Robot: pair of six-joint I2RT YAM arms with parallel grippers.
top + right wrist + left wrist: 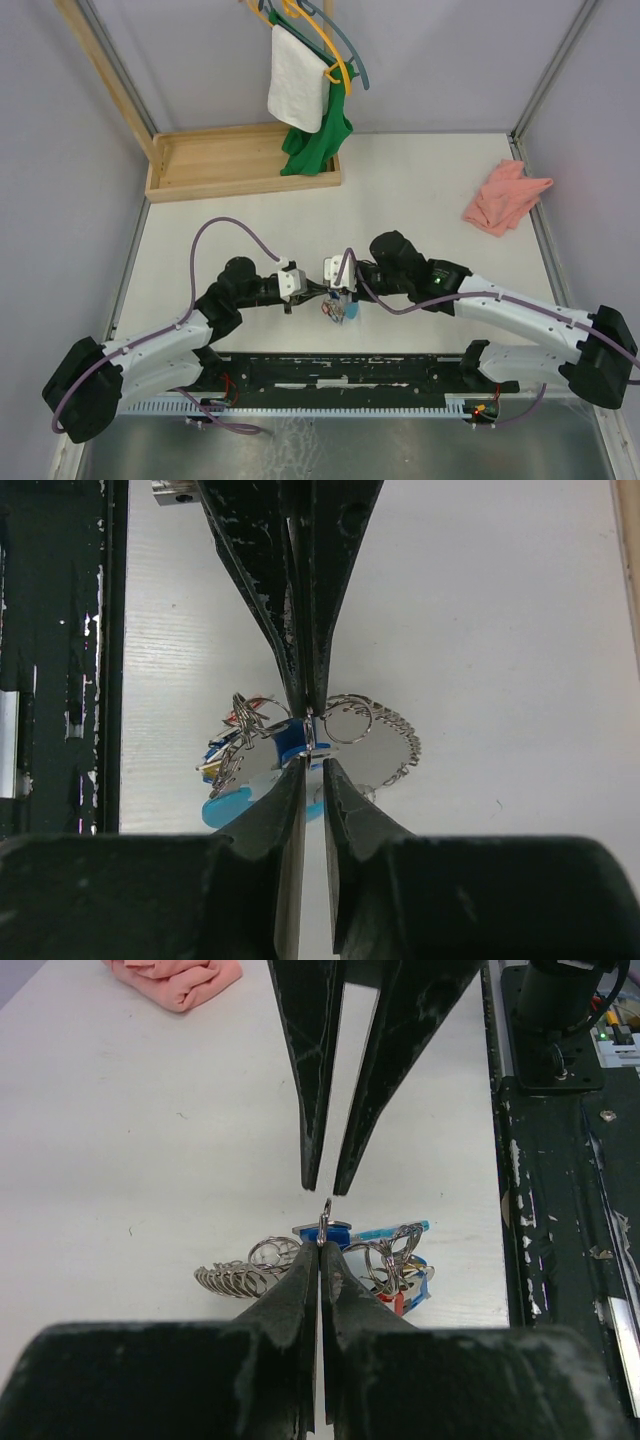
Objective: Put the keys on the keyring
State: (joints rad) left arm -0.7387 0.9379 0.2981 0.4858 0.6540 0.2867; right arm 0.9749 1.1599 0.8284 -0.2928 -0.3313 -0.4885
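Keys [338, 311] hang in a small tangled bunch above the desk [420, 200], close to its near edge, about midway between its left and right edges and just ahead of the black base rail [350, 368]. From the right wrist camera I can pick out the blue-headed key [284, 742]. In the left wrist view a bit of red [399, 1303] shows low in the bunch, but I cannot say for certain that it is the red-headed key.

My left end effector [321, 1247] has its fingers pressed together on the keyring [325, 1222], which stands upright out of the tips. My right end effector [314, 766] faces it tip to tip with its fingers slightly parted; I see nothing gripped between them. A coiled wire loop [236, 1279] hangs as part of the bunch.

Well apart from all this, a pink cloth [506, 197] lies near the right edge, and a wooden tray [226, 160] sits at the far left corner.
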